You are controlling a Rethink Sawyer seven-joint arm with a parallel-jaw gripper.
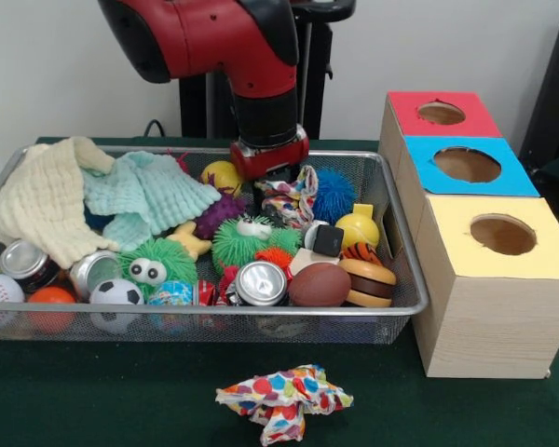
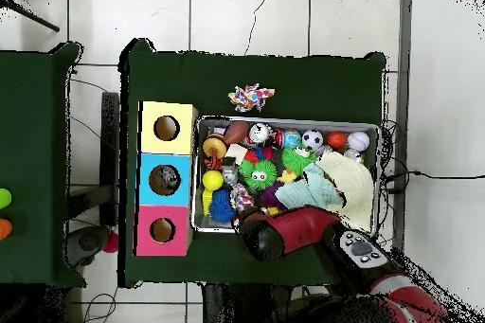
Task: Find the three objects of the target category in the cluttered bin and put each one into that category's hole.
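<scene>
behind patterned cloth (image 1: 289, 197) in bin (image 1: 402, 279), gripper (image 1: 272, 175) fingers hidden.

A glossy red arm (image 1: 214, 37) with black joints is showing at upper centre, its black wrist cylinder ending in a red collar (image 1: 270, 156).

I see the bin (image 1: 391, 321) left of three boxes (image 1: 489, 279), a cloth (image 1: 284, 400) lying on the table (image 1: 93, 400) before it.

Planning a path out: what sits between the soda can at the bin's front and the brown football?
Nothing: in the front view the soda can and brown football lie side by side, apparently touching.
</scene>
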